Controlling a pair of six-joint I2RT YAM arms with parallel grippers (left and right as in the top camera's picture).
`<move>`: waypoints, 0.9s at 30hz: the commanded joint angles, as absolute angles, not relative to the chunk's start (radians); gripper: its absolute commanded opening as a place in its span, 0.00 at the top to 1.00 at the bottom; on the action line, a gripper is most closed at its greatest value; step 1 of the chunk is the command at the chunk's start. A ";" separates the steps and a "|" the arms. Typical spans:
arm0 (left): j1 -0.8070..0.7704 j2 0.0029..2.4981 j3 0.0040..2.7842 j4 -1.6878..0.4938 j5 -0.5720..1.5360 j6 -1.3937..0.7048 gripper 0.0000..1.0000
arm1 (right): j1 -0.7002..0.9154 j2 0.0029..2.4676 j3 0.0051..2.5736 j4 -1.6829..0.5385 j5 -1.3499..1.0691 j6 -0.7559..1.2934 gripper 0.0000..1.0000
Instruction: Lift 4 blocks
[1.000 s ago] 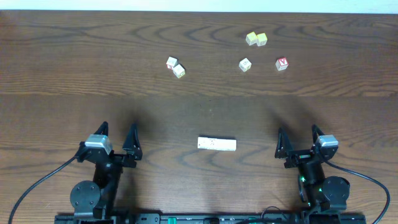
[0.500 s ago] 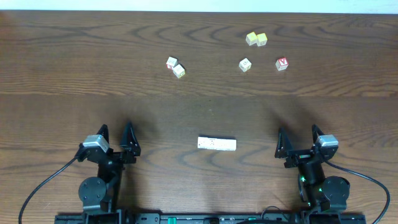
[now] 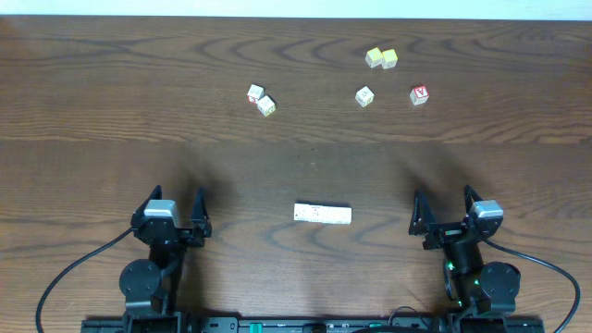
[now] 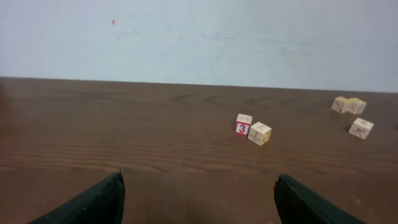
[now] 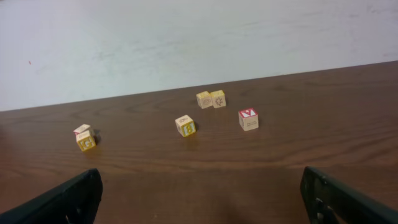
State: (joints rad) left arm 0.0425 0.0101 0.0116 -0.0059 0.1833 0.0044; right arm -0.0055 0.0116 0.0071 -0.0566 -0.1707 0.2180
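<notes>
None of the four blocks [image 3: 323, 214] was lifted yet, their row lying between the left gripper [image 3: 174, 206] and right gripper [image 3: 444, 205], both spread wide and empty.

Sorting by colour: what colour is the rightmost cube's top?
Red, white letter; the cube shows best in right wrist view.

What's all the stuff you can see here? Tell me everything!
table: one, dark brown wood, under everything
wall: one, pale, behind the table
yellow cubes: two, yellowish, far side, side by side
red-letter cube: one, white and red, far right
pale cube: one, whitish, left of that
cube pair: two, whitish with a red 3 and yellowish, far left-centre
white bar: one, perhaps blocks in a row, near middle
left gripper: one, black, near left, open, empty
right gripper: one, black, near right, open, empty
</notes>
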 commanded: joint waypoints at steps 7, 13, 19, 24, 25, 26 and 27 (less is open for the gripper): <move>0.031 0.001 0.004 -0.057 0.221 0.065 0.23 | -0.015 0.006 0.006 -0.062 -0.166 0.204 0.01; 0.031 0.001 0.004 -0.056 0.217 0.048 0.23 | -0.015 0.006 0.006 -0.062 -0.166 0.204 0.01; 0.031 0.001 0.004 -0.055 0.217 0.048 0.23 | -0.015 0.006 0.006 -0.062 -0.166 0.204 0.01; 0.031 0.003 0.004 -0.055 0.217 0.048 0.23 | -0.015 0.006 0.006 -0.062 -0.166 0.204 0.01; 0.031 0.004 0.004 -0.055 0.217 0.048 0.23 | -0.015 0.006 0.006 -0.062 -0.166 0.204 0.01; 0.031 0.004 0.004 -0.055 0.217 0.048 0.23 | -0.015 0.006 0.006 -0.062 -0.166 0.204 0.01; 0.031 0.004 0.004 -0.055 0.217 0.048 0.23 | -0.015 0.006 0.006 -0.062 -0.166 0.204 0.01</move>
